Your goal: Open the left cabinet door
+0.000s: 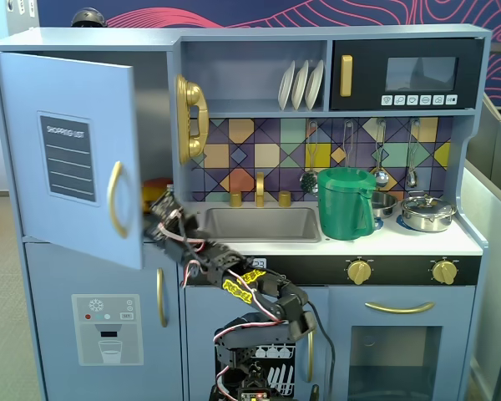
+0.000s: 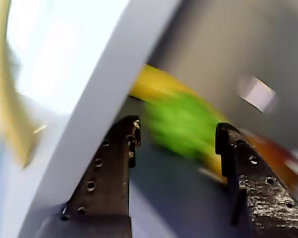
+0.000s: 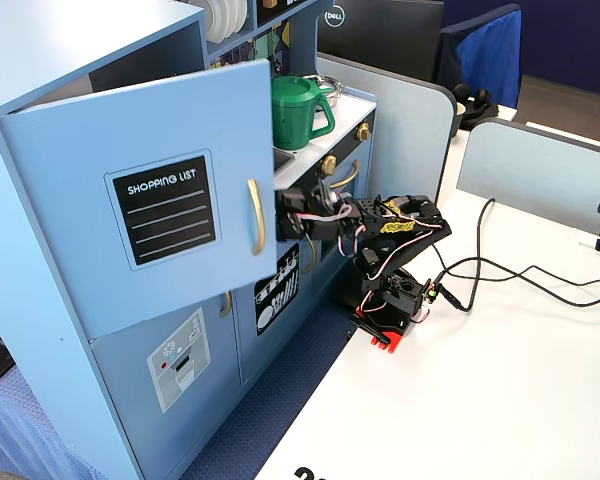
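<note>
**Behind the door edge: gripper loose, door part open**

Beside the sink (image 1: 263,224), the left cabinet door (image 1: 67,154) stands partly swung out. We judge it could swing back if the fingers slip off its free edge. We find the gripper (image 2: 176,136) spread wide, grasping nothing, one finger (image 2: 111,163) against the edge
</note>
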